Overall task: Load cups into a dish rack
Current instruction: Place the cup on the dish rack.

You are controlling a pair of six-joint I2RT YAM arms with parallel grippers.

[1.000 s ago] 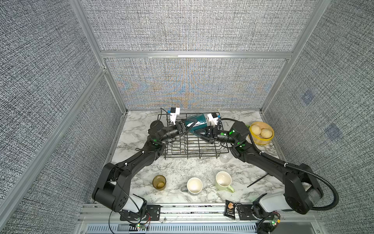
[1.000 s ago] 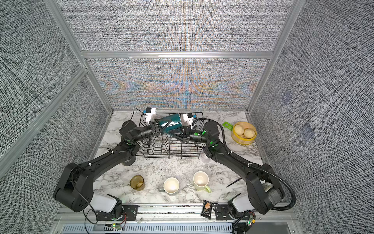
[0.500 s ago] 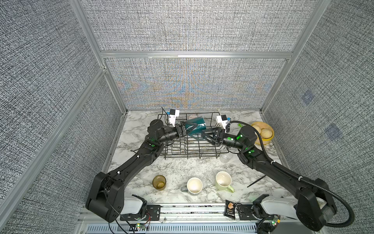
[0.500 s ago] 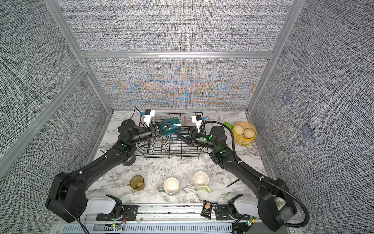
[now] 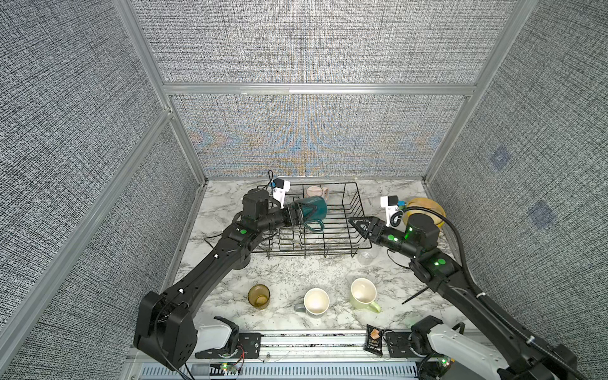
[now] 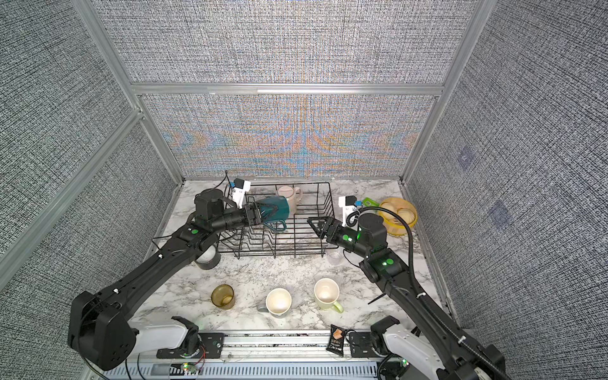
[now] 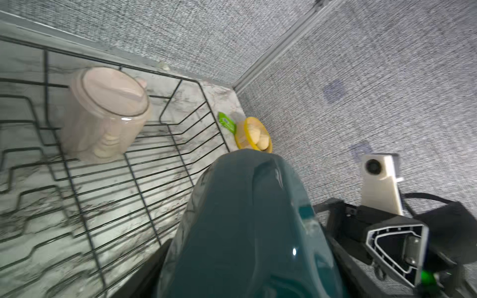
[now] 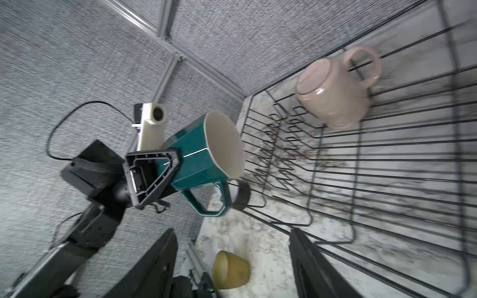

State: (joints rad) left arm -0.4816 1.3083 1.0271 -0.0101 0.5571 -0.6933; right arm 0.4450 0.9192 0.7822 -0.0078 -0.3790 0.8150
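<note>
**A:** Where is the cup being loaded?

**B:** The dark teal mug (image 5: 317, 207) hangs on its side above the black wire dish rack (image 5: 332, 237), near the wavy dividers. Its mouth faces the right arm and its handle points down. The left pincer (image 5: 301, 214) is clamped on its base end.

**A:** And the other pincer?

**B:** The right pincer (image 5: 355, 221) is spread wide and empty, beside the rack's right wall.

**A:** What could go wrong?

**B:** As I judge it, the hanging handle could snag a divider wire on the way down. That could twist the smooth glazed mug out of the grip. Carrying it further back could also knock the pale pink mug (image 5: 314, 191) at the rack's far end.

**A:** What remains?

**B:** An amber glass tumbler (image 5: 259, 296), grey mug (image 5: 316, 301), pale green mug (image 5: 362, 292) and small clear glass (image 5: 367, 258) wait on the marble counter (image 5: 296, 273).
</note>
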